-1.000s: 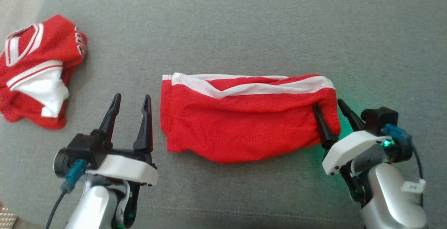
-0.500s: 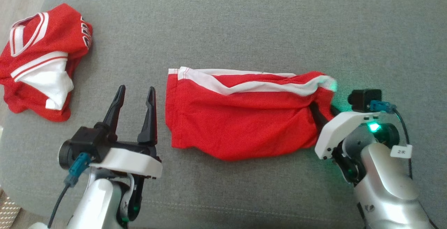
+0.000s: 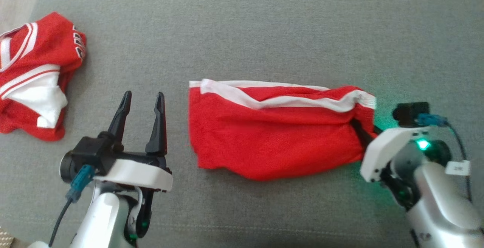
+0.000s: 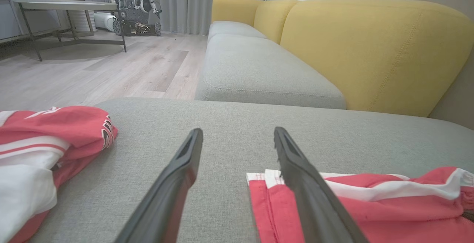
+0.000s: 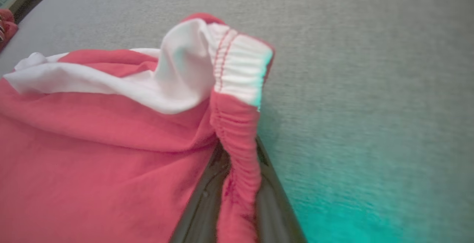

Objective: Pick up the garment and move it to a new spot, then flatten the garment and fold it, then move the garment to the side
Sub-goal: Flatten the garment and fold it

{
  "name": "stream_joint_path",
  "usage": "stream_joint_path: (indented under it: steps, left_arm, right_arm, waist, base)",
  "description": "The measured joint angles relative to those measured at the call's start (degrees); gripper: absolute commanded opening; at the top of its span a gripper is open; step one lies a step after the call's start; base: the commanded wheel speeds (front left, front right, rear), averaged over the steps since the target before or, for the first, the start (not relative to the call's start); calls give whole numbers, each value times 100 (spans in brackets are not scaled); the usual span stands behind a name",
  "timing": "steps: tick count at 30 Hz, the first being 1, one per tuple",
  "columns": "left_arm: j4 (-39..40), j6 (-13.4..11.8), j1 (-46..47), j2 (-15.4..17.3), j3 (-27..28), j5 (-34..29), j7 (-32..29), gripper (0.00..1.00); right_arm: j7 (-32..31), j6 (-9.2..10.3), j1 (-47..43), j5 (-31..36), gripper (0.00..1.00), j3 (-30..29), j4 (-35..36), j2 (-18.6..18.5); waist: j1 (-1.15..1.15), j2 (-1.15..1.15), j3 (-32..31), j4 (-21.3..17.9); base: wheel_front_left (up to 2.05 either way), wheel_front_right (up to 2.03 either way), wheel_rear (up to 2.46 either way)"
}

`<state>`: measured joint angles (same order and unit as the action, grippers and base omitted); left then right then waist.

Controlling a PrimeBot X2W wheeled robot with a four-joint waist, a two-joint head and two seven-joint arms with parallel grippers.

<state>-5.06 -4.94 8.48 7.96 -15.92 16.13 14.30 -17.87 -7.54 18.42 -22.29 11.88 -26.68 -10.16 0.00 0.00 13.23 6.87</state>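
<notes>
The garment point(image 3: 272, 142), a pair of red shorts with white trim, is seen lying on the grey sofa cushion point(image 3: 264, 32) in front of the robot, doubled lengthwise into a long, fairly tidy band, well apart from a crumpled red and white jersey point(image 3: 34, 74) at the far left. Its right end is pinched by the right gripper point(image 3: 366, 129): in the right wrist view the gathered elastic waistband point(image 5: 237, 154) is clamped between the two dark fingers and lifted slightly off the cushion. The left gripper point(image 3: 143, 100) is held with its fingers spread wide and empty, just beside the left edge of the shorts without touching them. Flattening and a first fold are judged to be done already, so either a second fold or the carry to the side is taken to be in hand. For the next move, the left edge would need to be gripped as well, so that the cloth can be lifted evenly without the fold being dragged open.
</notes>
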Motion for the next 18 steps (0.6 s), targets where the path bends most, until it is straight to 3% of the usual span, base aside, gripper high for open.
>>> stream_joint_path:
  steps: [10, 18]
  left_arm:
    - [-5, 77, -2, -64, 74, -93, 0, 100]
    - [-25, 142, -2, -82, 141, -153, 0, 100]
  right_arm:
    - [-654, 0, -637, -112, 0, -581, 883, -337]
    - [-1950, 0, -862, -1907, 0, -755, 2119, -169]
  waist:
    - [0, 0, 7, -191]
    - [0, 0, -41, -299]
  base:
    - [0, 0, 0]
    - [0, 0, 0]
